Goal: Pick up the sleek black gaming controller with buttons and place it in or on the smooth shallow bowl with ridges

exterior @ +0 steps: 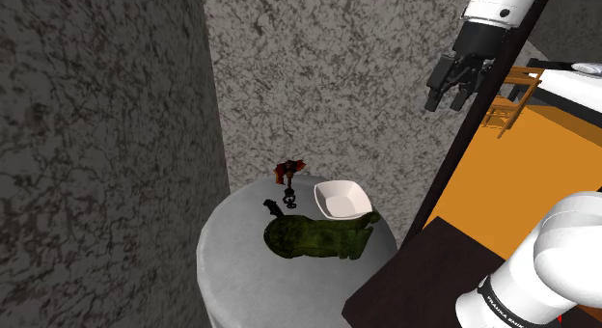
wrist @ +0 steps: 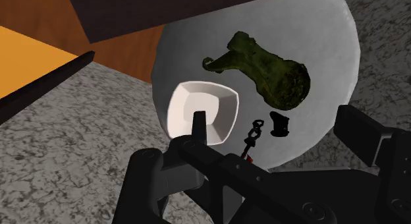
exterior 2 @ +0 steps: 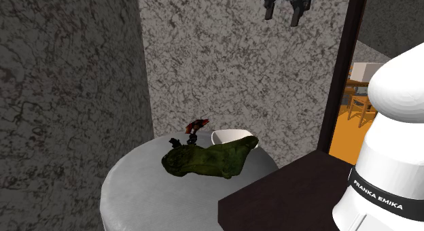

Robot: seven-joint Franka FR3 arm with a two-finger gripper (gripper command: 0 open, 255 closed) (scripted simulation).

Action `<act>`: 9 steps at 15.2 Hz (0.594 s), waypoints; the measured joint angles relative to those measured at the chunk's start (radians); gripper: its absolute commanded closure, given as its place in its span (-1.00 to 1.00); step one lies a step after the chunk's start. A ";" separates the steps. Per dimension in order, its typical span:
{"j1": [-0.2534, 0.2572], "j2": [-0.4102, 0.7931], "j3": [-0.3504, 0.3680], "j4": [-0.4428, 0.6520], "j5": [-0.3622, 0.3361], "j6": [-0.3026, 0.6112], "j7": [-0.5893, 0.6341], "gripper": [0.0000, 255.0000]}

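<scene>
Well, the table (exterior: 222, 249) is small and round, so a push could send things off its edge. In the shoulder view the green lump (exterior: 318, 237) lies just beside the controller (exterior: 274, 208), at its 4 o'clock. The claw (exterior 2: 283, 15) could bump it on the way down. The bowl (exterior: 340, 199) sits near, at 3 o'clock. The claw hangs high up, fingers spread, holding nothing. A red thing (exterior: 288, 168) stands close at 1 o'clock and could get grabbed by mistake. The tiny black controller seems to lie from 10 to 4 o'clock. Which way it points is too small to tell.
</scene>
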 measured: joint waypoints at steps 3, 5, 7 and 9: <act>0.004 0.019 0.006 -0.023 0.007 0.042 0.001 -1.00; 0.009 0.044 0.011 -0.058 0.016 0.102 -0.001 -1.00; 0.018 0.098 0.021 -0.077 0.029 0.174 -0.001 -1.00; 0.025 0.138 0.027 -0.096 0.039 0.234 -0.004 -1.00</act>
